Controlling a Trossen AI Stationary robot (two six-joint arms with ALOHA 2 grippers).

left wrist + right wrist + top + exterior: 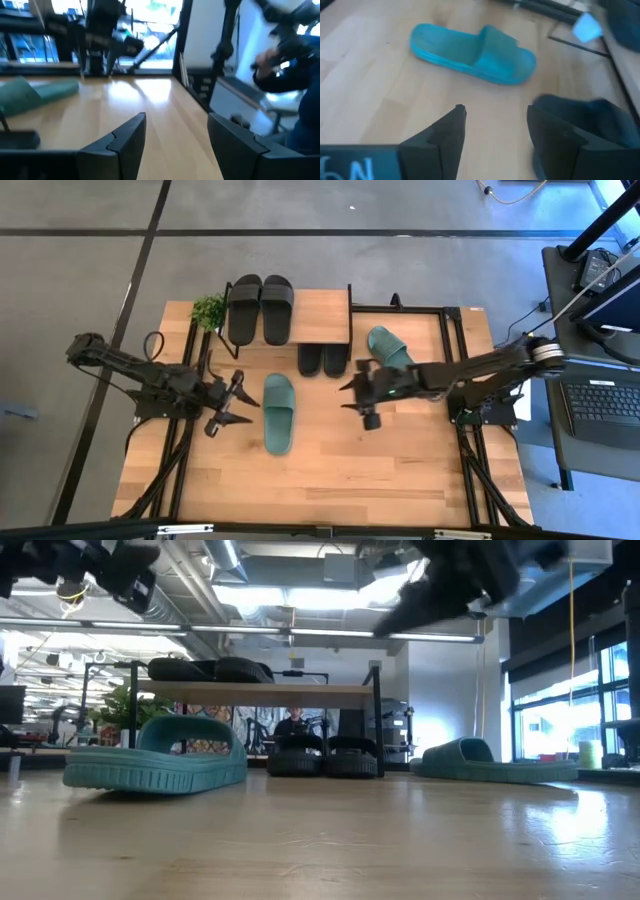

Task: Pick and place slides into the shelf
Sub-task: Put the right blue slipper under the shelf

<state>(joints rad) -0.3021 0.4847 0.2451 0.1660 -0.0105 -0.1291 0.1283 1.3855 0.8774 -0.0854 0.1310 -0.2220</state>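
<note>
Both grippers, left [243,401] and right [350,391], were held open and empty. A teal slide [279,412] lay between them on the table [330,470]. Light, flexible rubber was judged; grasping across the strap was advised.

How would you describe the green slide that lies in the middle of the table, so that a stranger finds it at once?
Start at the shelf on the far part of the wooden table. Just in front of its near edge, beside the left gripper, lies a teal-green slide, lengthwise. Unlike the other green slide at the right, it lies straight, not slanted.
</note>
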